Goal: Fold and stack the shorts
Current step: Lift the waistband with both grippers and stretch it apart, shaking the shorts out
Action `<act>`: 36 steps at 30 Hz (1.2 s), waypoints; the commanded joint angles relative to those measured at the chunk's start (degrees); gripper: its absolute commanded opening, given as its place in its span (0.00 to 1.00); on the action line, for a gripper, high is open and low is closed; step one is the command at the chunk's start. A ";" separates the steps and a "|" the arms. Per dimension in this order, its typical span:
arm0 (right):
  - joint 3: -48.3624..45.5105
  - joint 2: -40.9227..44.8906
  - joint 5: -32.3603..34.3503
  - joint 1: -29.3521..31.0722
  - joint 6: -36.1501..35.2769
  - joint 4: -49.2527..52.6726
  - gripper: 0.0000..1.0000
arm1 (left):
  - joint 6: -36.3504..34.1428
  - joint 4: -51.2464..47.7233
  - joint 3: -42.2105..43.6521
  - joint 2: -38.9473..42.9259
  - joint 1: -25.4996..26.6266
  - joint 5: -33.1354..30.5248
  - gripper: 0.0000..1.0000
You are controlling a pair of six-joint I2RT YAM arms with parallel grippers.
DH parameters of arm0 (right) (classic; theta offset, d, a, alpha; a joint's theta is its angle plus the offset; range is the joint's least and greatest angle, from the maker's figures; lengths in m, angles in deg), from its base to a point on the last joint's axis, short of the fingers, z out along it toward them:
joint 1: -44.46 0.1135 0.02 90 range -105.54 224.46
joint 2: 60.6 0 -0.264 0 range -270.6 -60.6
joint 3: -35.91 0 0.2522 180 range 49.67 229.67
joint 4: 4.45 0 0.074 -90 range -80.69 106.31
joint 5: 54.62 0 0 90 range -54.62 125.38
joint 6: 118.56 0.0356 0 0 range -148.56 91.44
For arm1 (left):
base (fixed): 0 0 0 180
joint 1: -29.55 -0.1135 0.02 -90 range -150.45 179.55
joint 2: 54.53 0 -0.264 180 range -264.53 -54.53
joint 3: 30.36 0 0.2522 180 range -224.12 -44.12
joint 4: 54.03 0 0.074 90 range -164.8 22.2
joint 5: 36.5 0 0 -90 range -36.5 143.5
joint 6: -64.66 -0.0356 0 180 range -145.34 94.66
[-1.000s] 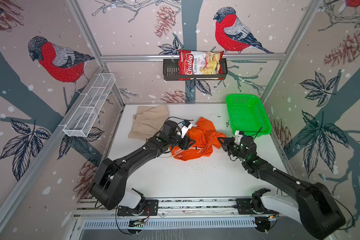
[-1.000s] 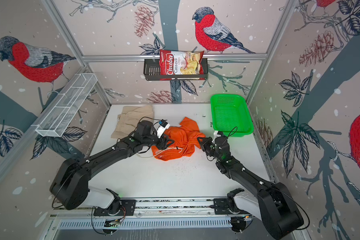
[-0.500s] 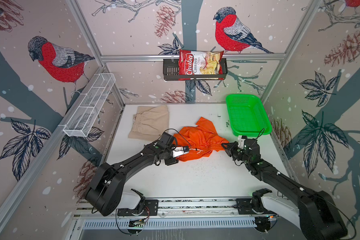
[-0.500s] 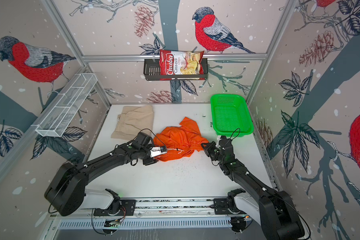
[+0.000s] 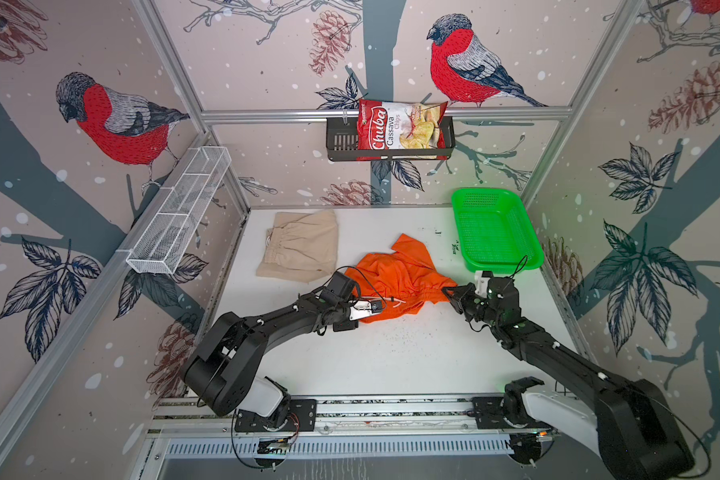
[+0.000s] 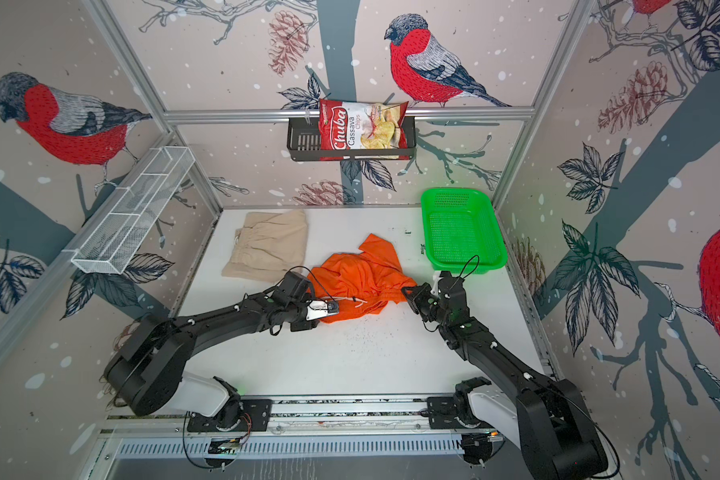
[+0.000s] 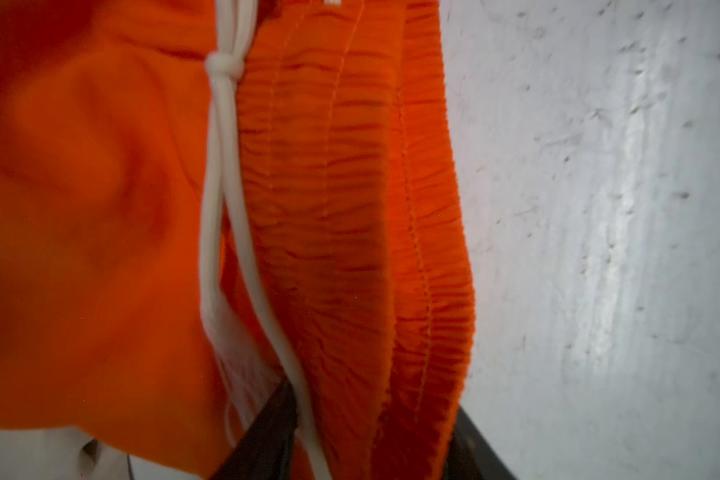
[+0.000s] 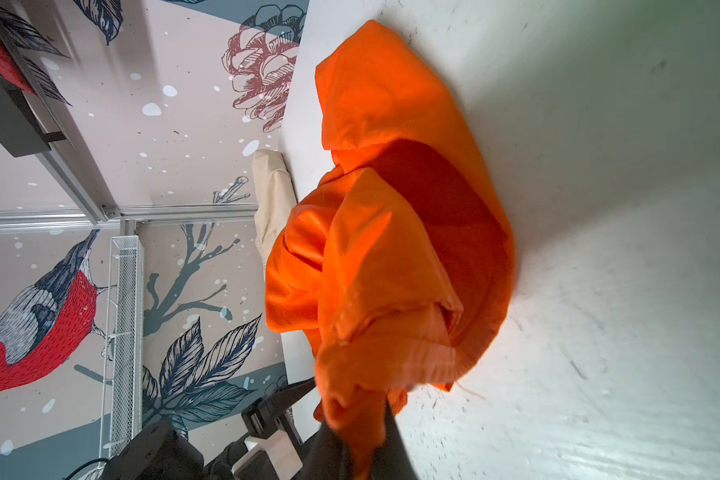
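Note:
The orange shorts (image 5: 395, 272) (image 6: 362, 272) lie crumpled mid-table, waistband toward the front. My left gripper (image 5: 378, 306) (image 6: 332, 307) is at the waistband's left end. In the left wrist view the gathered waistband (image 7: 350, 249) and white drawstring (image 7: 221, 166) fill the gap in my left gripper (image 7: 371, 428), with both fingers against the cloth. My right gripper (image 5: 449, 293) (image 6: 410, 296) is shut on the waistband's right end, and orange cloth bunches out of it (image 8: 362, 436). The beige shorts (image 5: 300, 245) (image 6: 271, 245) lie folded at the back left, untouched.
A green basket (image 5: 504, 264) (image 6: 468, 266) stands at the back right, just behind my right wrist. A white wire shelf (image 5: 179, 216) hangs on the left wall. A chips bag (image 5: 400, 129) sits in a black rack on the back wall.
My left gripper has come off the top of the orange shorts, moved toward the front to the waistband, and narrowed its jaws round it. The right gripper kept its grip and barely shifted.

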 commanded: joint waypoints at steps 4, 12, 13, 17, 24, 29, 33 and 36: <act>1.77 -0.11 -1.63 -0.42 -0.93 -0.62 0.05 | 3.33 1.80 -0.39 2.26 0.79 1.41 0.19; 16.64 1.42 -5.09 -5.08 -10.46 12.35 0.03 | 16.48 -3.43 -6.56 13.71 -1.08 -7.47 0.00; 19.59 1.43 -5.85 -6.01 -12.12 14.50 0.02 | 17.42 -4.19 -8.26 15.44 -1.59 -9.09 0.00; 31.75 0.99 -9.39 -9.73 -17.97 21.41 0.01 | 19.41 -9.30 -17.72 19.81 -3.92 -13.44 0.00; 51.87 1.29 -17.19 -14.37 -22.77 30.45 0.01 | 19.79 -18.20 -36.33 22.93 -4.13 -20.68 0.00; 62.01 3.07 -22.94 -15.46 -21.29 33.10 0.01 | 20.46 -20.01 -44.90 27.19 -4.15 -19.92 0.00; 67.24 4.57 -23.77 -15.73 -20.47 35.00 0.01 | 20.74 -19.76 -46.81 30.54 -4.14 -19.32 0.00; 67.75 4.77 -23.69 -15.73 -18.90 34.36 0.01 | 20.72 -20.28 -46.95 30.79 -4.13 -20.84 0.00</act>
